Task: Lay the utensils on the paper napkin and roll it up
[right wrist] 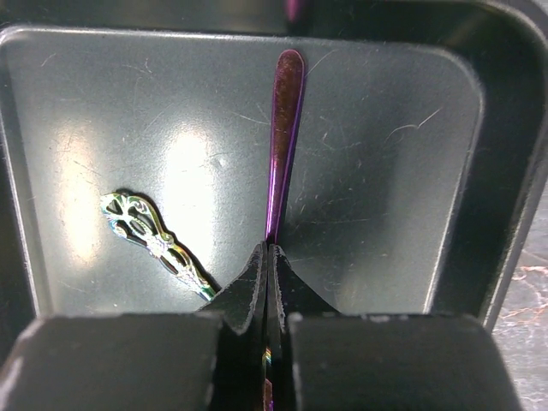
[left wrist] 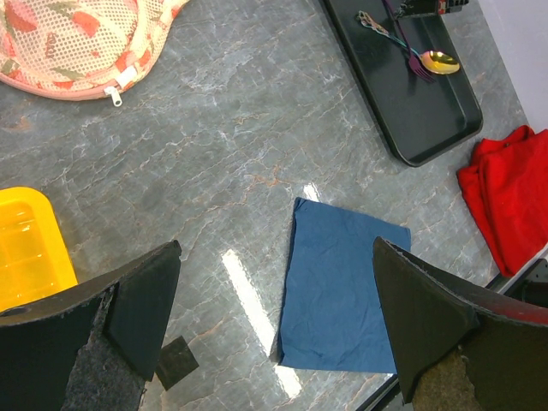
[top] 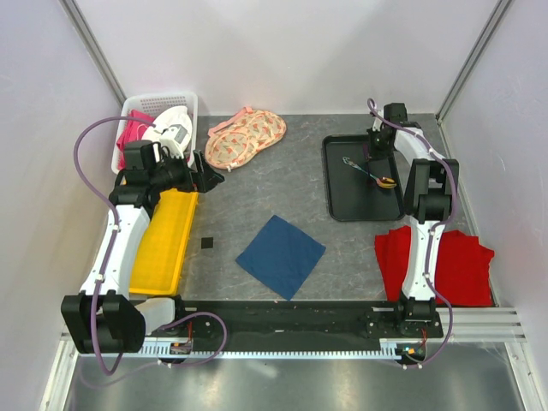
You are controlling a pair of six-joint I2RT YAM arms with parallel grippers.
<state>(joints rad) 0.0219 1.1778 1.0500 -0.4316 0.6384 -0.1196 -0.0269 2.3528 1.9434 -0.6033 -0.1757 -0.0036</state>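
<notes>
the right gripper (right wrist: pixel 268 257) is clenched on a slim glossy purple utensil handle (right wrist: pixel 285 128) inside the black plastic tray (right wrist: pixel 77 103) at the far right corner of the grey marbled table (top: pixel 282 171). the left gripper (top: pixel 208 177) gapes wide, empty. the thin navy-blue square paper napkin (top: pixel 281 255) lies flat by the table's near edge.

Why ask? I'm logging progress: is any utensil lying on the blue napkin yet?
No, the paper napkin lies bare on the table, and the utensils sit in the black tray.
</notes>
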